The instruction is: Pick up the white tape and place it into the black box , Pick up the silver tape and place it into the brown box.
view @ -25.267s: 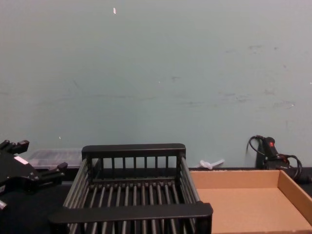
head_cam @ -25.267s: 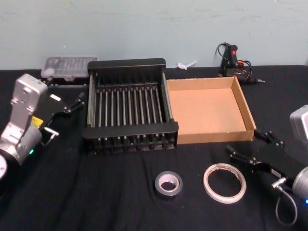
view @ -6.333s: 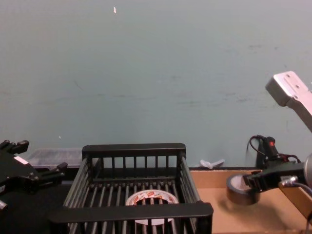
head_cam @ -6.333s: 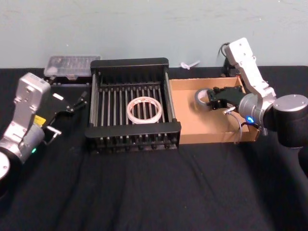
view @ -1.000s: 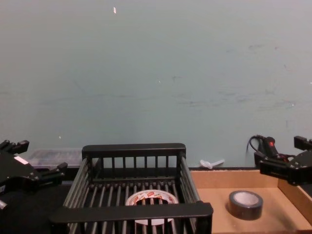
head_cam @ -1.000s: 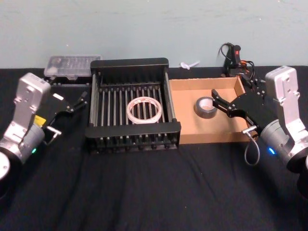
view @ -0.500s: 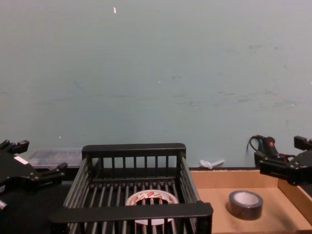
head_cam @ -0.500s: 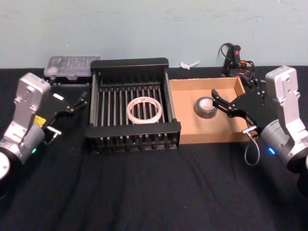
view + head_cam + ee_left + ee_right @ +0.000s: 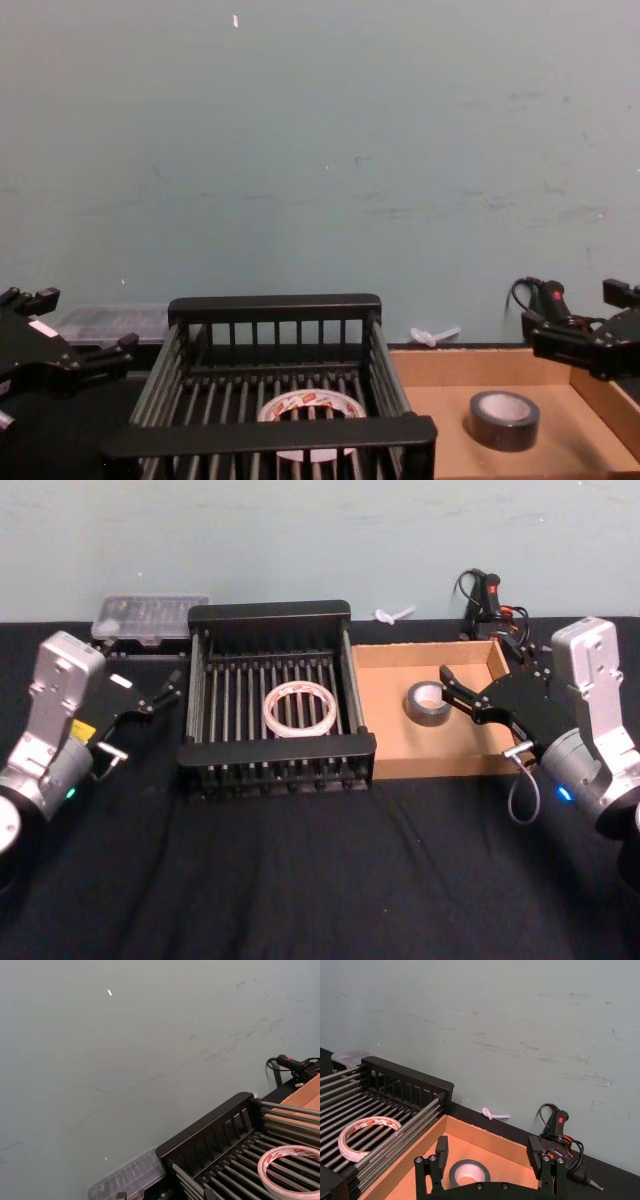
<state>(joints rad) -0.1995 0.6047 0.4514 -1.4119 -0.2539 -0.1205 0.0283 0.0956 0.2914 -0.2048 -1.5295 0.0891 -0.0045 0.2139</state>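
— Silver tape [image 9: 428, 701] is lying flat in the brown box [image 9: 388, 718]; white tape [image 9: 299, 707] is sitting in the black box [image 9: 270, 612].
— Right gripper [image 9: 484, 688] is hovering spread beside it; a careless swing risks nudging the cardboard. Left gripper [image 9: 158, 690] is idling, fingers apart.

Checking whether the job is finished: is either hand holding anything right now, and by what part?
Nothing is held. The right hand is open beside the silver tape lying in the brown box; the left hand is open, parked by the black box.
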